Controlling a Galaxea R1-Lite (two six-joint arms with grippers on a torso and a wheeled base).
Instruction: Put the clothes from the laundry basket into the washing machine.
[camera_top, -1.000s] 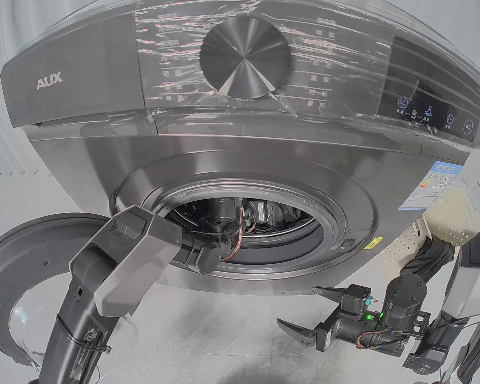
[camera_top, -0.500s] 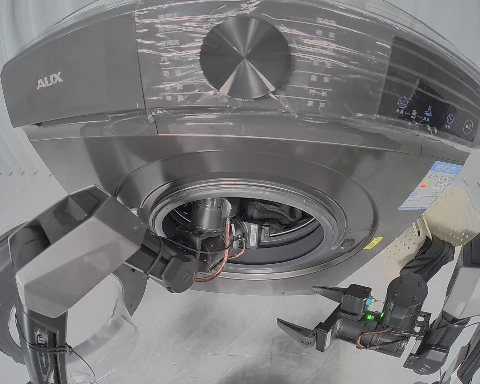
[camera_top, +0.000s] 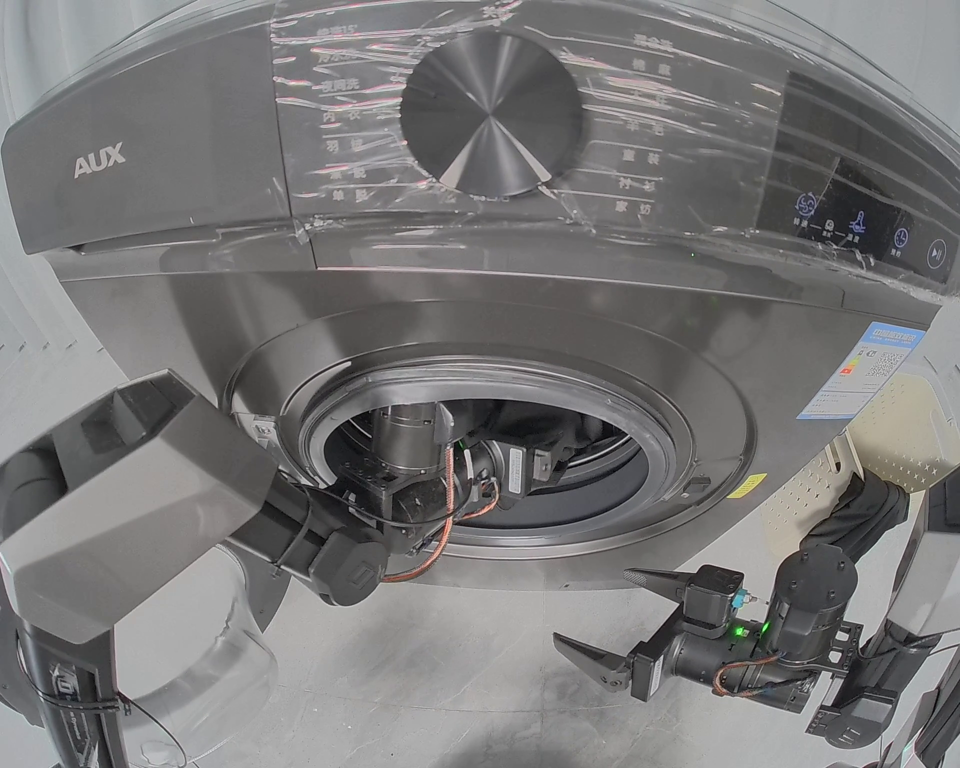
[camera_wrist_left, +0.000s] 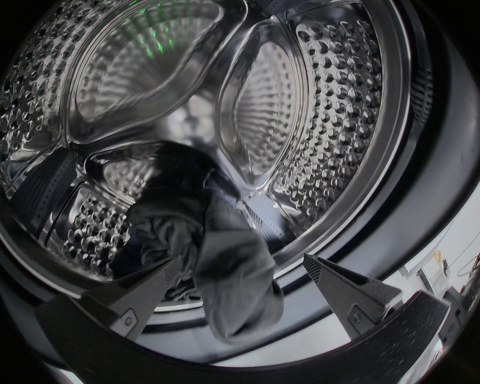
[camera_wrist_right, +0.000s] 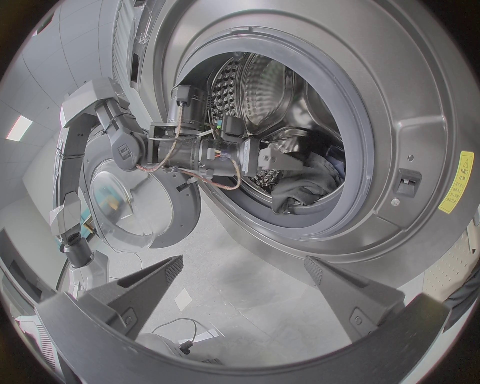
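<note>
The washing machine (camera_top: 520, 320) stands with its round opening (camera_top: 655, 450) uncovered. A heap of dark grey clothes (camera_wrist_left: 225, 265) lies at the front of the steel drum (camera_wrist_left: 325, 100), one fold drooping over the rubber lip. My left gripper (camera_wrist_left: 240, 259) sits in the drum mouth with its fingers spread wide on either side of that fold, gripping nothing. The right wrist view shows the left gripper (camera_wrist_right: 287, 161) just above the clothes (camera_wrist_right: 305, 185). My right gripper (camera_top: 594, 611) hangs open and empty below and to the right of the opening, above the floor.
The round glass door (camera_wrist_right: 130, 200) is swung open on the machine's left, behind my left arm. A cream perforated laundry basket (camera_top: 900, 430) stands at the right with a dark garment (camera_top: 860, 515) hanging over its side. Bare grey floor lies in front of the machine.
My left arm's elbow has swung out to the left and the wrist has drawn back slightly, with the gripper staying in the drum mouth. The right arm has not moved.
</note>
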